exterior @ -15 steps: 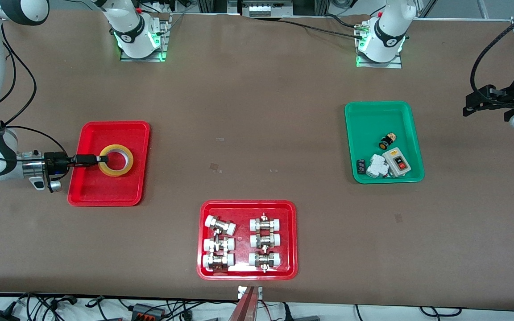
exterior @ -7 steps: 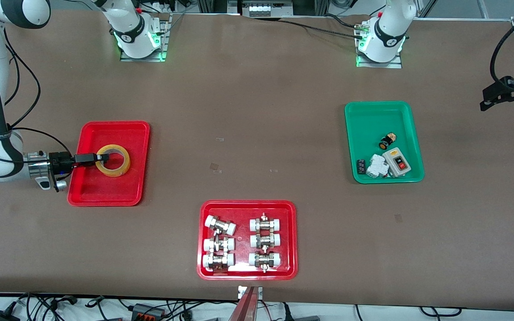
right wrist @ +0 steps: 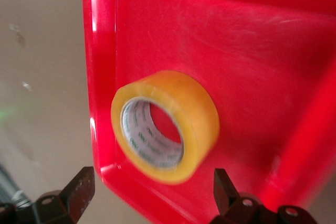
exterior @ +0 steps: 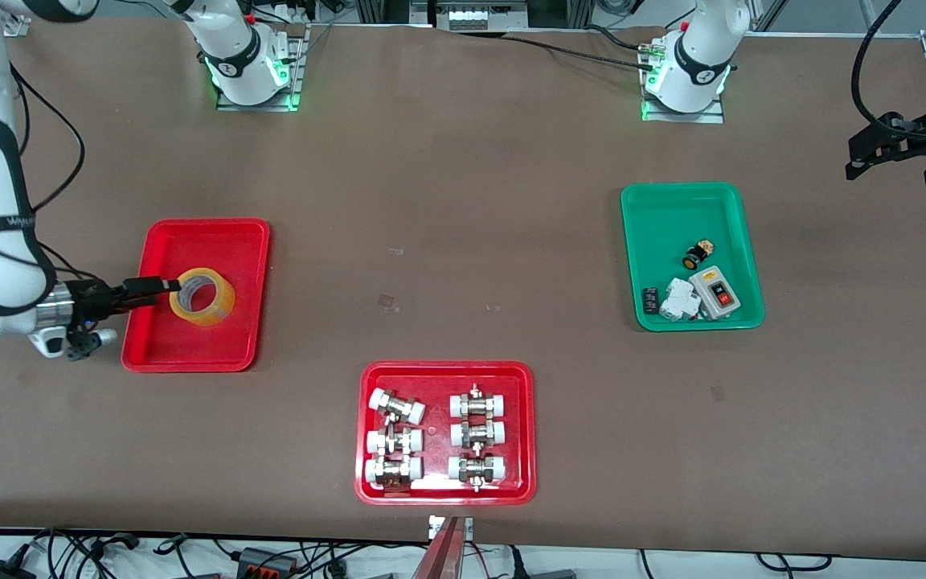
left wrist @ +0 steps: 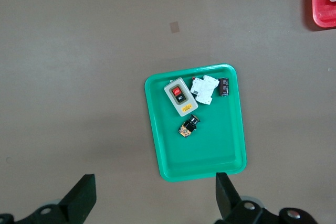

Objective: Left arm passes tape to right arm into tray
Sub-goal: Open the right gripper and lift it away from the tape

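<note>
The yellowish tape (exterior: 202,296) rests flat inside the plain red tray (exterior: 214,241) at the right arm's end of the table. My right gripper (exterior: 159,288) hovers over that tray's rim, open, its tips just short of the roll. The right wrist view shows the tape (right wrist: 178,124) lying free on the tray (right wrist: 252,51), ahead of the wide-apart right gripper (right wrist: 153,177). My left gripper (exterior: 855,161) hangs open and empty above bare table at the left arm's end, near the green tray. In the left wrist view the left gripper (left wrist: 154,182) holds nothing.
A green tray (exterior: 672,209) holds a switch box and small electrical parts; it also shows in the left wrist view, green tray (left wrist: 210,156). A red tray with white-capped metal fittings (exterior: 445,374) sits nearest the front camera, mid-table.
My right gripper opened off the tape's rim and drew back toward the table's end; the roll stayed in the tray and settled flat. The left gripper shifted slightly at its end.
</note>
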Motion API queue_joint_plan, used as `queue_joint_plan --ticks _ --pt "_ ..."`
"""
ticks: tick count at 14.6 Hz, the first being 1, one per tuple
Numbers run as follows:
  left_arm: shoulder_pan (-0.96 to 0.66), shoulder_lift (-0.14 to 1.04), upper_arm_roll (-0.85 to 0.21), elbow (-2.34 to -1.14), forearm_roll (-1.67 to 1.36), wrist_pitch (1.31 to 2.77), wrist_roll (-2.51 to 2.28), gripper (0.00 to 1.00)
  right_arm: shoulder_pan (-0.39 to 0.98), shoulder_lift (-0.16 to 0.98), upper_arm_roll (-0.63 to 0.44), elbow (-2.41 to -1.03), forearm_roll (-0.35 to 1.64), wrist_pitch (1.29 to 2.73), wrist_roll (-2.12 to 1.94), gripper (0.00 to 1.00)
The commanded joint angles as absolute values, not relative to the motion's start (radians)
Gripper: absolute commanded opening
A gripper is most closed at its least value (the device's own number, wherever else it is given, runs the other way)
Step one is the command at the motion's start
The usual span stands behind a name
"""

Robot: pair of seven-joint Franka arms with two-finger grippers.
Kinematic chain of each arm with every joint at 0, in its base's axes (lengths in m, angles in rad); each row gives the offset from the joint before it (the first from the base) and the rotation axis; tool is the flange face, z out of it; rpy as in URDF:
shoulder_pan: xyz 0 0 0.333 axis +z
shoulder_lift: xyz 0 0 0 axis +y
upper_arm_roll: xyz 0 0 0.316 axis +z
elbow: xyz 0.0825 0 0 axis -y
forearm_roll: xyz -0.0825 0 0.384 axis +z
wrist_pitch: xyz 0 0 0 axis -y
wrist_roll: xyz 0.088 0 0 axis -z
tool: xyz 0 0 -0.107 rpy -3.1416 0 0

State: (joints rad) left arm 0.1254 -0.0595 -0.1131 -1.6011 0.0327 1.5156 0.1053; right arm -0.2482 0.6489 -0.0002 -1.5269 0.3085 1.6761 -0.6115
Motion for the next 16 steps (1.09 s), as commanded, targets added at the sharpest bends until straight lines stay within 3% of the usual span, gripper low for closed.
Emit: queue_joint_plan --ticks 1,6,11,16 --pt "0.12 -0.066 -0.118 -1.606 0.037 1.516 0.043 1.0 -0.236 0.528 0.002 -1.548 0.181 1.654 -0.476 1.0" --pt "0.133 -0.035 -0.11 -1.598 -0.029 1.542 0.02 1.0 -0.12 0.382 0.006 -1.453 0.032 1.62 -0.128 1.0" --pt "0.137 -0.034 -0.11 -1.597 -0.035 1.542 0.031 1.0 -0.092 0.382 0.0 -1.287 0.037 1.542 -0.133 1.0" --pt "0.135 -0.034 -0.112 -1.595 -0.037 1.542 0.038 1.0 -0.081 0.373 0.008 -1.27 0.035 1.551 0.004 1.0"
